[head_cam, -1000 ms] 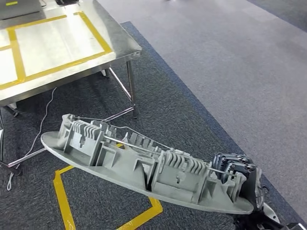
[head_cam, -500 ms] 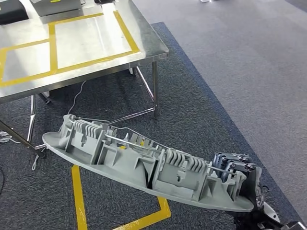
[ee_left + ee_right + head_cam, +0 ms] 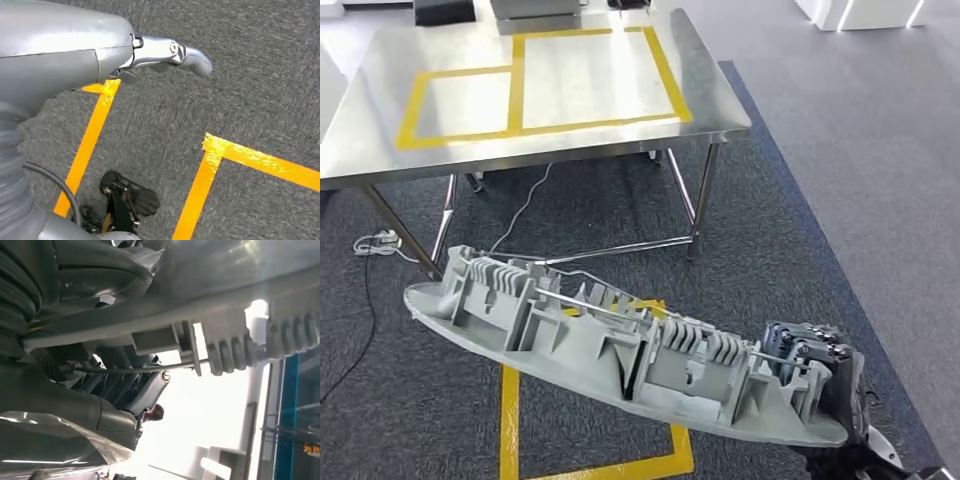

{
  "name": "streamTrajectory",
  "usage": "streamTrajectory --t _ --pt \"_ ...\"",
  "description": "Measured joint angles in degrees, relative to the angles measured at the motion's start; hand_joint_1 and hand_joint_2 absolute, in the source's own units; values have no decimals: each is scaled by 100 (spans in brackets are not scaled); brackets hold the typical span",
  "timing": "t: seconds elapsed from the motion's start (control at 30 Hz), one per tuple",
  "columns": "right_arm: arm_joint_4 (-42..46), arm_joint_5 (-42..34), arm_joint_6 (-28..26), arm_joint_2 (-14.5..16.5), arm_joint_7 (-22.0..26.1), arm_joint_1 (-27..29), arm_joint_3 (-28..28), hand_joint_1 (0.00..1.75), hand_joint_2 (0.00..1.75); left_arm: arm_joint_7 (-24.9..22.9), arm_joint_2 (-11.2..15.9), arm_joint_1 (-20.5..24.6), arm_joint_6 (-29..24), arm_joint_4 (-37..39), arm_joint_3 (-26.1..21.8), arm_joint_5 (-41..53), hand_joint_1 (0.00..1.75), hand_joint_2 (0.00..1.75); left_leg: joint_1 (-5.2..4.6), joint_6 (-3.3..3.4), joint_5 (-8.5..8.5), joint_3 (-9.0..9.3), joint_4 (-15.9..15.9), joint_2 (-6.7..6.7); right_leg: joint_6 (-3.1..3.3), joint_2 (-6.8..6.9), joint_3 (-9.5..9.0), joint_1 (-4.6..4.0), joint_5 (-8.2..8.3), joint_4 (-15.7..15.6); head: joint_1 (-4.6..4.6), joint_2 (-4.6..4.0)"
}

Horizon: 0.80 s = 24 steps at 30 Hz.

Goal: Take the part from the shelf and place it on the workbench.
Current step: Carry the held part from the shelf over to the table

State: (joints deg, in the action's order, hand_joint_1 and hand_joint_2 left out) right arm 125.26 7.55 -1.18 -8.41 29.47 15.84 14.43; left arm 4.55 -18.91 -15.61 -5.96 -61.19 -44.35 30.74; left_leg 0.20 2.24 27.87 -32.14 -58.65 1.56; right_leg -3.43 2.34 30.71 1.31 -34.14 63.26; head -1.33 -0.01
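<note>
I have the long grey moulded plastic part [image 3: 622,350], ribbed and braced with a thin metal rod along its top, off the shelf and in the air. My right hand [image 3: 810,365] grasps it at one end, dark fingers wrapped over the end ribs; the rest of the part cantilevers out across my body toward my left side, tilted so the free end sits higher in the head view. The right wrist view confirms the grip: fingers [image 3: 113,375] closed around the ribbed body.

My left hand [image 3: 166,52] hangs at my side above the dark grey carpet [image 3: 245,75] with orange tape lines [image 3: 260,160]. One finger juts out straight with nothing in it; the rest are hidden, so I cannot tell whether that hand is released or clenched.

Status: pick-up complete, carry in progress. The stainless steel desk [image 3: 388,110] with yellow tape rectangles [image 3: 516,75] stands ahead, well apart from the part, with carpet and a yellow floor marking [image 3: 509,420] between.

Remaining, in my judgement: close on the desk, raise the part above the desk top, lay it flat inside a taped rectangle, then let go. The single-end grip leaves the free end prone to sag or clip the desk edge.
</note>
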Motion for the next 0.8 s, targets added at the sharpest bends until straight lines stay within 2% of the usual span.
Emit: streamTrajectory --t 0.03,0.07,0.1,0.13,0.17,0.23,0.27,0.3,0.37,0.4,0.47,0.5,0.57,0.6,0.63,0.67,0.7,0.73,0.77,0.8 --pt "1 -1 0 0 1 5 0 175 175 0 -1 4 1 -1 5 1 0 175 -3 19 11 7 -1 -28 -2 -128 207 -2 -168 356 -15 0" --pt "0 -1 0 0 1 11 1 175 175 -1 0 4 5 -1 9 1 0 175 -10 34 26 12 -3 -60 -5 -190 440 -5 -299 714 -28 1" --pt "-1 -2 0 0 -1 16 1 175 175 -1 0 3 9 -1 10 1 0 175 -16 42 42 23 -5 -90 -6 -216 628 -7 -351 963 -38 1" --pt "-1 -1 0 0 -2 20 2 175 175 -1 0 2 13 -1 9 0 0 175 -22 42 62 46 -7 -121 0 -223 724 -9 -280 1014 -42 1" --pt "-2 -1 0 0 -2 23 2 175 175 0 0 2 16 -1 8 -1 0 175 -25 35 87 82 -8 -154 10 -223 712 -9 -94 853 -43 1" --pt "-3 0 0 0 -3 22 1 175 175 0 -1 1 17 0 8 -1 0 175 -24 2 151 172 -7 -202 44 -230 474 -13 402 143 -46 1" --pt "-5 -1 0 0 -3 20 1 175 175 1 -1 1 17 0 8 -1 0 175 -26 -23 179 199 -12 -218 68 -233 372 -25 506 -171 -47 1" --pt "-6 -2 0 0 -3 21 1 175 175 -1 1 1 16 0 9 -1 0 175 -28 -54 203 206 -13 -227 100 -239 296 -39 552 -358 -48 1" --pt "-4 -5 -1 0 -1 27 2 175 175 -2 3 1 16 -1 9 -1 0 175 -33 -125 217 217 -32 -233 171 -243 264 -63 506 -448 -36 1" --pt "-2 -3 0 0 -1 33 1 175 175 -3 7 1 15 -2 8 -1 0 175 -31 -160 225 221 -60 -229 206 -244 214 -56 535 -459 -32 1" --pt "1 1 1 0 -2 31 -4 175 175 -1 10 5 13 -5 10 -1 0 175 -26 -219 261 127 -338 -217 264 -226 95 -32 527 -506 -13 1" --pt "2 0 0 1 -2 27 -7 175 175 -1 13 7 13 -7 13 -1 0 175 -20 -247 327 -26 -628 -209 287 -216 27 -21 510 -527 3 1" --pt "3 -7 -2 2 1 20 -9 175 175 0 15 6 12 -7 16 -1 0 175 -6 -287 590 -463 -1331 -205 314 -208 -47 -19 451 -535 24 1" --pt "3 -6 -2 2 1 23 -9 175 175 -1 15 5 12 -7 15 -1 0 175 0 -296 722 -660 -1581 -204 316 -210 -87 -19 411 -535 27 1" --pt "3 -4 -2 2 1 28 -9 175 175 -1 15 5 12 -7 14 -1 0 175 4 -298 781 -787 -1676 -204 315 -212 -138 -19 366 -536 26 1" --pt "3 -2 -2 2 -1 31 -9 175 175 -1 15 3 12 -7 12 -1 0 175 5 -290 718 -827 -1586 -204 306 -216 -205 -19 315 -536 27 1" --pt "3 -2 -1 2 -2 31 -9 175 175 -1 15 2 12 -7 11 -1 0 175 4 -273 520 -782 -1321 -203 292 -217 -283 -19 258 -538 27 1" --pt "3 -3 0 2 -2 32 -9 175 175 -1 15 -1 12 -7 9 -1 0 175 0 -246 216 -697 -957 -198 276 -217 -340 -19 197 -544 27 1" --pt "1 -4 1 2 -2 29 -9 175 175 -1 16 -3 12 -7 5 -1 0 175 -13 -215 0 -631 -630 -190 252 -221 -406 -27 132 -539 32 1" --pt "-1 -4 1 2 -1 27 -9 175 175 -2 16 -2 12 -7 2 -1 0 175 -28 -188 -139 -584 -395 -184 223 -221 -438 -34 68 -544 31 1"
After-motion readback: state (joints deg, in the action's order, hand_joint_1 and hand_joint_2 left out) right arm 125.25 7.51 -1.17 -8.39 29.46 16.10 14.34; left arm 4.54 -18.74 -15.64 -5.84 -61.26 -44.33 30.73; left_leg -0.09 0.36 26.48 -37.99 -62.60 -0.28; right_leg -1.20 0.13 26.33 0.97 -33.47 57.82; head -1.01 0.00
